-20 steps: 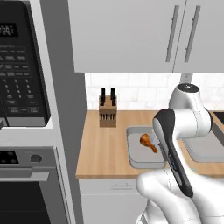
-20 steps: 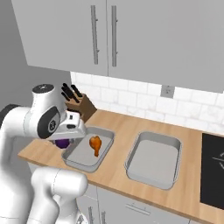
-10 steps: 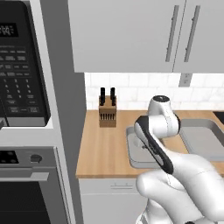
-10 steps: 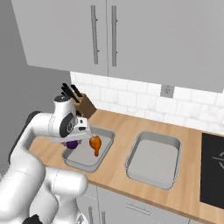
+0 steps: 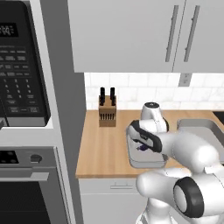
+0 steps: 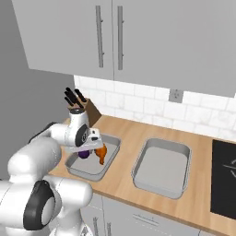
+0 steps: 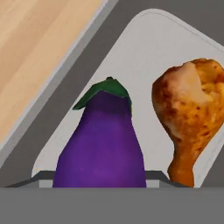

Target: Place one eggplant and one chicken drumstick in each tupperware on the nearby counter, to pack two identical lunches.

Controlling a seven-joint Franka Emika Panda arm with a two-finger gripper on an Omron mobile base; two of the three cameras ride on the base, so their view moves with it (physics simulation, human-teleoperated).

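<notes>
End effector: the end effector [image 6: 90,146] hung low over the left tray, and its fingers looked pinched on the eggplant.
Eggplant: the purple eggplant [image 7: 101,146] sat right at the fingers, green cap pointing away, over the tray floor.
Drumstick: the chicken drumstick [image 7: 189,120] lay in the same tray, just beside the eggplant.
Left tray: the left tray [image 6: 83,168] sat on the tabletop [image 6: 124,186] near the knife block [image 5: 107,115].
Right tray: the right tray [image 6: 162,168] had nothing in it.
What could go wrong: if the fingers let go while tilted, the eggplant might roll and bump the drumstick, or tip over the rim.
</notes>
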